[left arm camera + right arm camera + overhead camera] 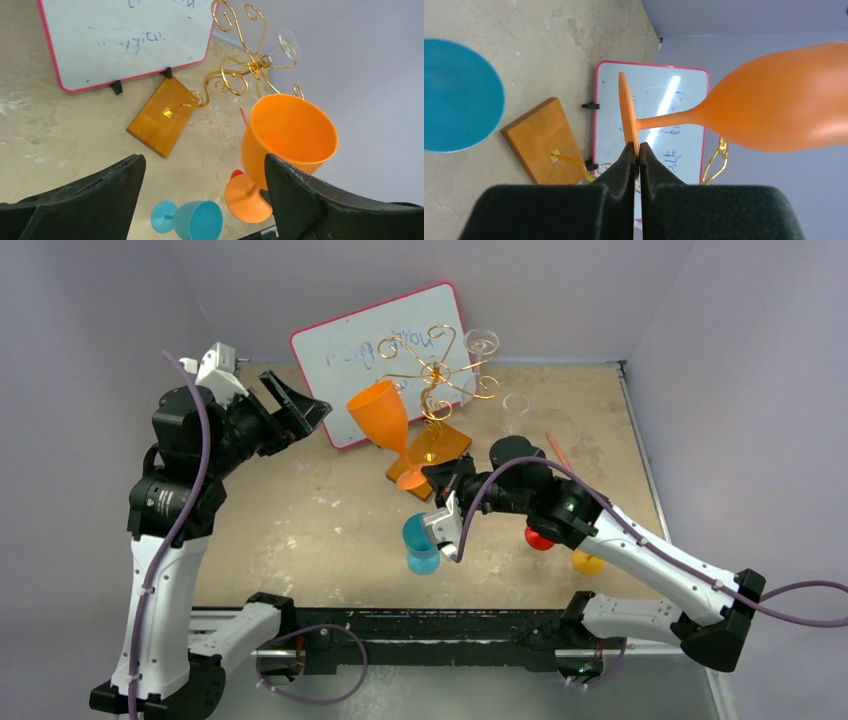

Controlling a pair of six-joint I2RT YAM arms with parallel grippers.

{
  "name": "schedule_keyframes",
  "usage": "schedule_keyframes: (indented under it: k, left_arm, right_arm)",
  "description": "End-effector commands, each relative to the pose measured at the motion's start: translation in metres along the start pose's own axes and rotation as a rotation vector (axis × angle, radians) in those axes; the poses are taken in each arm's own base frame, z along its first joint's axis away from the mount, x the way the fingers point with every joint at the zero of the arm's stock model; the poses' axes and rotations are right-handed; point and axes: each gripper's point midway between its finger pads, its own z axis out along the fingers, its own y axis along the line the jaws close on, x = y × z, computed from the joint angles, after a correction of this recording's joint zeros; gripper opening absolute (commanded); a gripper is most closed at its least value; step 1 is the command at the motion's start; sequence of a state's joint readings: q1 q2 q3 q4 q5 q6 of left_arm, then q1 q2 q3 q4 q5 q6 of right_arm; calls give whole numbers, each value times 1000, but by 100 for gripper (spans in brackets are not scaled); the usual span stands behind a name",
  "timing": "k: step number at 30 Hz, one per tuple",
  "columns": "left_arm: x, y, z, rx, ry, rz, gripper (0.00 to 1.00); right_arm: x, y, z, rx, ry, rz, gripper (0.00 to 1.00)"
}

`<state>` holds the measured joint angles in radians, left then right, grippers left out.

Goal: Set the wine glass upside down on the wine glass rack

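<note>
The orange wine glass (381, 412) is held in the air, bowl-up and tilted left, in front of the wine glass rack (436, 371), a gold wire stand on an orange-brown wooden base (446, 444). My right gripper (432, 480) is shut on the rim of the glass's foot (628, 112); the bowl (774, 112) points away from it. My left gripper (292, 412) is open and empty, left of the glass. In the left wrist view the open gripper (202, 165) looks past the orange glass (290, 135) to the rack (240, 75).
A pink-framed whiteboard (380, 350) leans behind the rack. A clear glass (482, 341) hangs on the rack; another (516, 406) stands to its right. A blue glass (422, 542) lies near my right wrist. Red (538, 539) and yellow (586, 563) glasses lie under the right arm.
</note>
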<state>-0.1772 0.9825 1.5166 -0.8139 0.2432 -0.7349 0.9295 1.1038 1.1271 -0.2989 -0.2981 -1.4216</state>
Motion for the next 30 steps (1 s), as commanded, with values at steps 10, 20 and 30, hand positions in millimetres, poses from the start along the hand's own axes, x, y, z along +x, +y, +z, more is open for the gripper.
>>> schedule_keyframes:
  k: [10,20,30]
  left_arm:
    - [8,40,3,-127,-24,118,94]
    - [35,64,24,-132,17,100,99]
    - [60,100,47,-217,68,74,100]
  right_arm:
    - [-14,-132,-53,512,-35,342,0]
    - [41,-172,-81,740,157,691,0]
    - [97,-188,-140,985,120,1079,0]
